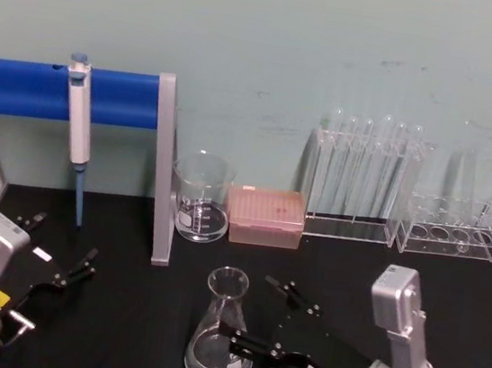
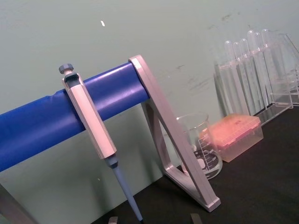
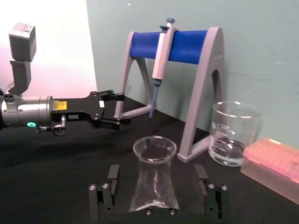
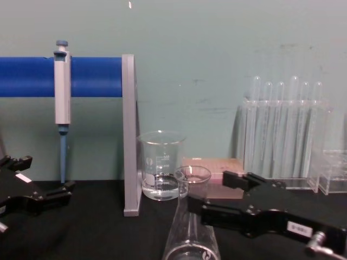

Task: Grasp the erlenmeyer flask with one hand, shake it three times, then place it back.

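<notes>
The erlenmeyer flask (image 1: 222,337) stands upright on the black table, near its front and middle; it is clear glass with a flared rim (image 4: 192,174). My right gripper (image 1: 246,305) reaches in from the right, open, one long black finger on each side of the flask. In the right wrist view the flask (image 3: 154,179) sits midway between the two fingertips (image 3: 112,173) with a gap on each side. My left gripper (image 1: 61,243) rests open at the front left, well away from the flask, and also appears across the table in the right wrist view (image 3: 119,110).
A pipette (image 1: 77,130) hangs on a grey stand with a blue bar (image 1: 23,87) at the back left. Behind the flask stand a glass beaker (image 1: 201,196) with some liquid, a pink tip box (image 1: 265,216), a rack of test tubes (image 1: 365,177) and a second clear rack (image 1: 453,228).
</notes>
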{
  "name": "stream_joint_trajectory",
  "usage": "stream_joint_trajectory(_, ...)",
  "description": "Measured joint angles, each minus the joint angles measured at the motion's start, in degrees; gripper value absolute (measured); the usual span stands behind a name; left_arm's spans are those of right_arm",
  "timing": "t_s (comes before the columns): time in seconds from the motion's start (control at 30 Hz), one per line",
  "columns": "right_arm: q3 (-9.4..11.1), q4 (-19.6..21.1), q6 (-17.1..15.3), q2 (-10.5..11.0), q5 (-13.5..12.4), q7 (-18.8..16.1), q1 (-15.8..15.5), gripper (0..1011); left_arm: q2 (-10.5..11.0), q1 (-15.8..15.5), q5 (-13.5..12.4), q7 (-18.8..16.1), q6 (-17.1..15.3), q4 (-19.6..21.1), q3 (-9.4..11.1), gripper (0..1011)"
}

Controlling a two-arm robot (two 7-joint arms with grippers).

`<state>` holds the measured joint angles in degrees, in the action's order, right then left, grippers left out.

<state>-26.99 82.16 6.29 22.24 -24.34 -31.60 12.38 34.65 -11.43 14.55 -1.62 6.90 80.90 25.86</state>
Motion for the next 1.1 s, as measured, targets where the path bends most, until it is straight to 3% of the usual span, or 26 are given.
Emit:
stream_joint_trajectory(0.23, 2.10, 3.97, -1.61, 2.38, -0.32, 2.27, -3.11, 1000, 0.00, 0.00, 0.00, 0.00, 0.00, 0.00, 0.00, 1001)
stream_joint_trajectory(0.53, 5.31, 7.14, -2.36, 3.67, 0.52, 6.73, -6.24, 1000, 0.00, 0.00, 0.00, 0.00, 0.00, 0.00, 0.00, 1001)
stream_joint_trajectory(0.8, 8.71, 8.97, -2.24, 2.54, 4.38, 13.49, -8.64, 1000, 0.00, 0.00, 0.00, 0.00, 0.00, 0.00, 0.00, 1001)
stream_joint_trajectory(1.1, 10.87, 8.99, -2.25, 0.01, 7.10, 18.06, -9.71, 1000, 0.00, 0.00, 0.00, 0.00, 0.00, 0.00, 0.00, 1001)
